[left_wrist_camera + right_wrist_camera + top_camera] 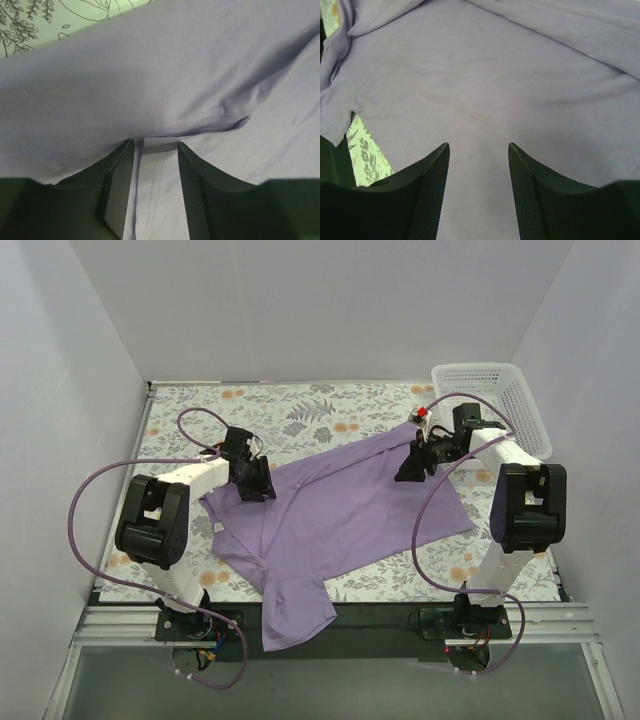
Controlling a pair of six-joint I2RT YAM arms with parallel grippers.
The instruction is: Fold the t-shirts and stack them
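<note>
Fingers (117,195) of the left gripper (155,142) sat only partly apart, with a seamed strip of the lavender t-shirt (340,510) showing in the gap and a raised fold of it humped right over the tips; nothing looked properly clamped tbh; from the top camera that gripper was at the shirt's far-left edge, down on the cloth. Right gripper (479,145) had its fingers (432,195) spread wider and empty, over a flat stretch of the same shirt near its far-right corner; whether they touched the fabric, couldn't tell. Shirt itself lay spread but rumpled, skewed diagonally across the floral tablecloth (300,410) between the two arms; one flap (295,615) of it drooped past the near edge of the cloth onto the black rail (380,615); a small white label (217,526) showed by its left-hand edge. White lattice basket (500,405) stood in the far-right corner, just beside the right arm and apart from the shirt.
</note>
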